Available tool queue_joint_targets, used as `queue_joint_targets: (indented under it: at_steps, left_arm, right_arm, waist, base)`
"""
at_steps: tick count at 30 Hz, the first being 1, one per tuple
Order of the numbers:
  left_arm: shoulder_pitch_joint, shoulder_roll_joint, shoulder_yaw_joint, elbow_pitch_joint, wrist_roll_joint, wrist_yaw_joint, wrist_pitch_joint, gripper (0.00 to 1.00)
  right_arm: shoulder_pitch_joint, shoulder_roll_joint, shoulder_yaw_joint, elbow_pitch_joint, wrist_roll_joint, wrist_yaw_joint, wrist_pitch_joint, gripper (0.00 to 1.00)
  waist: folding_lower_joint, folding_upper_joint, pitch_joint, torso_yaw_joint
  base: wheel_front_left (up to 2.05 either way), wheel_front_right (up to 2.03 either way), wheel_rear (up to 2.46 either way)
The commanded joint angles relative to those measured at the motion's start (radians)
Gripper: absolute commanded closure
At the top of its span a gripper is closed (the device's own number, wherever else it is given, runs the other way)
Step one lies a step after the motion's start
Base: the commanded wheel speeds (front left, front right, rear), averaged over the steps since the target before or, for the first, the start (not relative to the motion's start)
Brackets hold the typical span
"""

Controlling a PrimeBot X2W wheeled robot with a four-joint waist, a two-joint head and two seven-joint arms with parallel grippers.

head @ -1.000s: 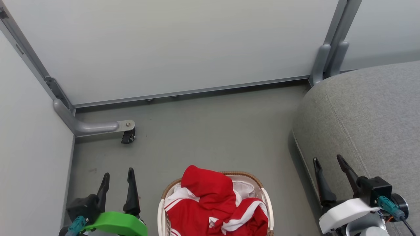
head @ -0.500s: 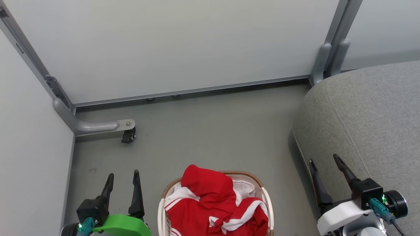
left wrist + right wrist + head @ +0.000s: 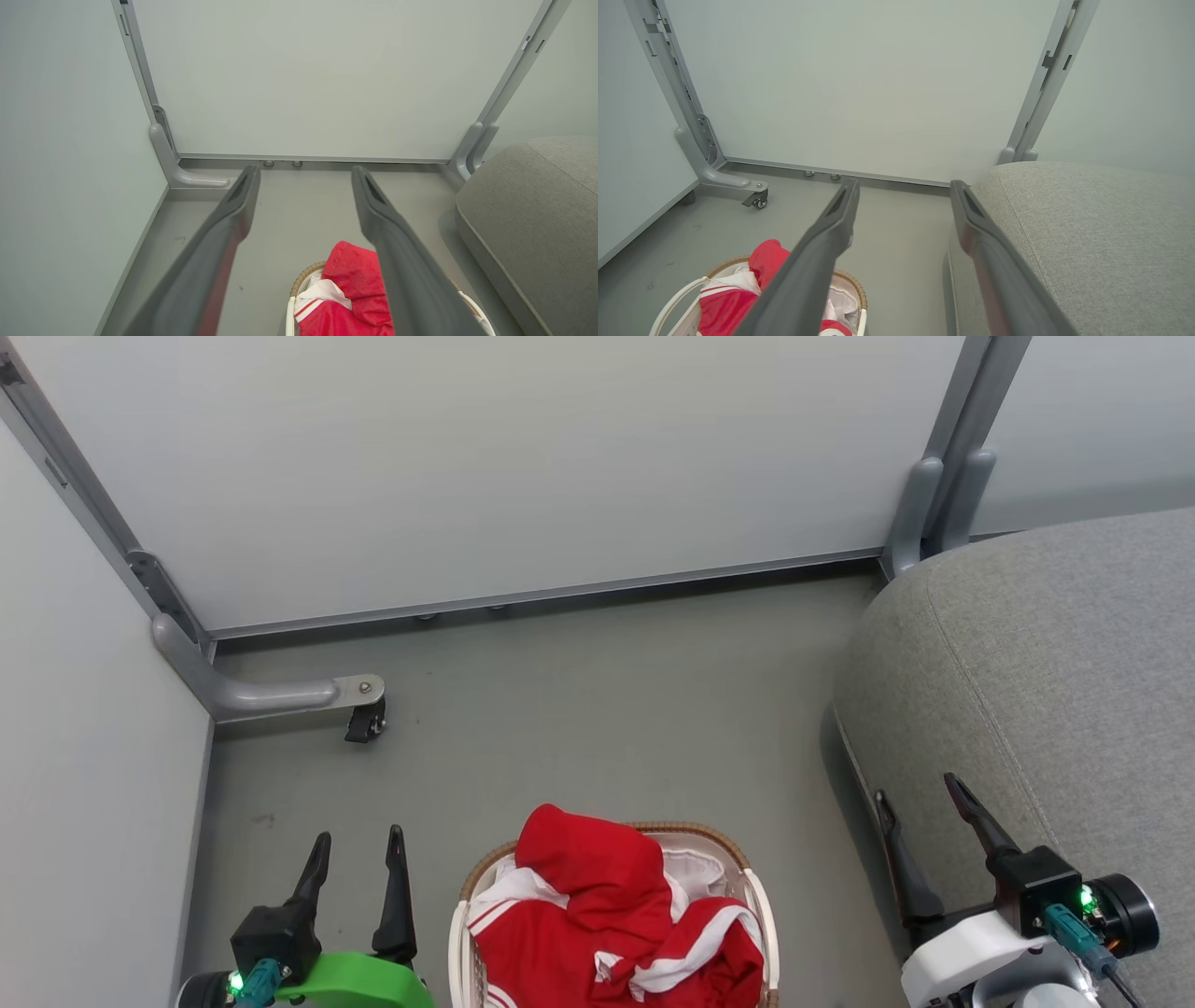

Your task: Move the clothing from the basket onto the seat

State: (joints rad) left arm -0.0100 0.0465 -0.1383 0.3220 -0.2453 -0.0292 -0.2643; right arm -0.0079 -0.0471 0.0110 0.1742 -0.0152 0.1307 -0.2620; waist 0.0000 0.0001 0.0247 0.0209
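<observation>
Low in the middle of the head view, on grey floor [image 3: 607, 709]: small oval laundry basket [image 3: 695, 829] with white loop handles and brown woven rim, heaped with crumpled red clothing with white stripes [image 3: 607, 915] that rises above the rim. At the right edge of that frame, apart from the basket: large grey fabric-upholstered seat [image 3: 1046, 663] with rounded corner and stitched seam.

Lower left: left gripper [image 3: 359, 835] on a green mount, long dark fingers spread, gripping nothing, just beside the basket without touching. Lower right: right gripper [image 3: 915, 786], likewise spread and empty, fingers overlapping the seat's near edge in the frame.

From the left wrist view: red hood partly behind the right-hand finger, seat at lower right.

From the right wrist view, finer detail: white cloth lining [image 3: 840, 298] inside the rim, white loop handle [image 3: 672, 303] at lower left, and, at middle left, black caster wheel [image 3: 756, 200] under the grey metal foot [image 3: 724, 179] of the pale partition panels [image 3: 854, 84].
</observation>
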Motion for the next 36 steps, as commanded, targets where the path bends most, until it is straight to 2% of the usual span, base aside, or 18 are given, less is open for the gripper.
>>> queue_joint_targets:
  at_steps: [1, 17, 24, 30, 36]
  left_arm:
    - [0.007, 0.007, -0.001, 0.0, -0.002, -0.002, -0.001, 0.0]
    - [0.007, 0.007, -0.009, 0.003, -0.009, 0.0, -0.001, 0.0]
    - [-0.023, 0.006, -0.048, 0.007, -0.01, -0.013, -0.001, 0.0]
    - [-0.079, 0.006, -0.112, 0.017, 0.006, -0.026, 0.0, 0.0]
    - [-0.197, 0.006, -0.179, 0.035, 0.023, -0.04, 0.0, 0.0]
  right_arm:
    - [0.015, -0.006, -0.003, 0.0, 0.008, 0.0, -0.005, 0.0]
    - [0.014, -0.006, 0.002, -0.007, 0.011, 0.0, -0.005, 0.0]
    - [-0.002, -0.006, 0.001, -0.013, 0.01, 0.0, -0.005, 0.0]
    - [-0.042, -0.006, 0.002, -0.028, 0.009, 0.0, -0.004, 0.0]
    - [-0.113, -0.006, 0.011, -0.05, 0.007, 0.0, -0.004, 0.0]
  waist:
    - [0.0, -0.0001, 0.0, 0.0]
    - [0.0, -0.0001, -0.002, -0.001]
    - [0.0, -0.0001, 0.02, -0.008]
    - [0.0, -0.0001, 0.094, -0.026]
    - [0.0, -0.0001, 0.232, -0.066]
  base:
    - [0.0, 0.0, 0.0]
    - [0.0, 0.0, 0.0]
    - [0.0, 0.0, 0.0]
    - [0.0, 0.0, 0.0]
    - [0.0, 0.0, 0.0]
